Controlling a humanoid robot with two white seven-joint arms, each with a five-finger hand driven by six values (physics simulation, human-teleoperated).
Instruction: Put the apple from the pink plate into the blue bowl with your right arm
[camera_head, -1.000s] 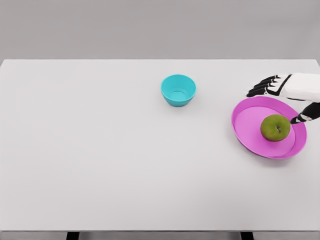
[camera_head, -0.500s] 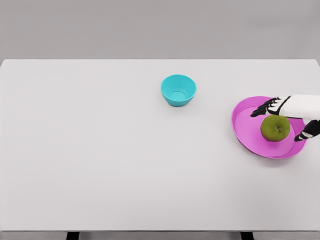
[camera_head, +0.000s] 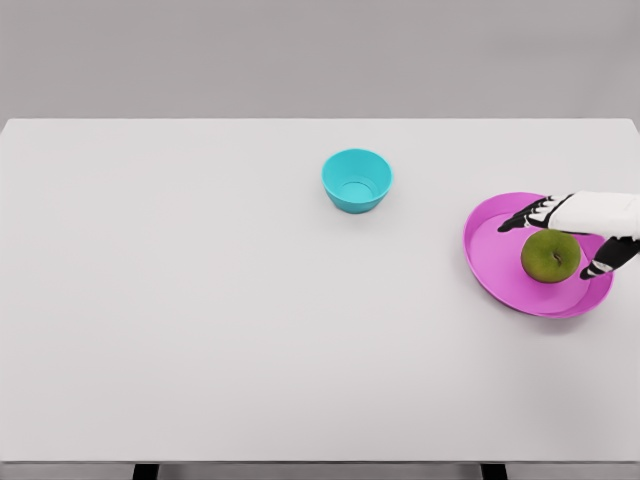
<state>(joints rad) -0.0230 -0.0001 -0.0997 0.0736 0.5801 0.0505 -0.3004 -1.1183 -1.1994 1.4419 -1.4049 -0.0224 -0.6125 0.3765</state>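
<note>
A green apple (camera_head: 550, 256) lies on the pink plate (camera_head: 495, 260) at the right side of the white table. My right hand (camera_head: 560, 238) comes in from the right edge and brackets the apple: its dark fingers (camera_head: 524, 219) reach over the apple's far side, and the thumb (camera_head: 600, 264) sits at its near right. The hand is spread around the fruit without closing on it. The blue bowl (camera_head: 357, 180) stands empty near the table's middle, well to the left of the plate. No left arm shows.
The white table (camera_head: 200, 300) ends in a front edge along the bottom of the view, with two dark legs below it. A grey wall stands behind the far edge.
My right hand came down and toward me from beyond the plate's far rim onto the apple, then settled slightly closer around it. Apple, plate and bowl stayed put.
</note>
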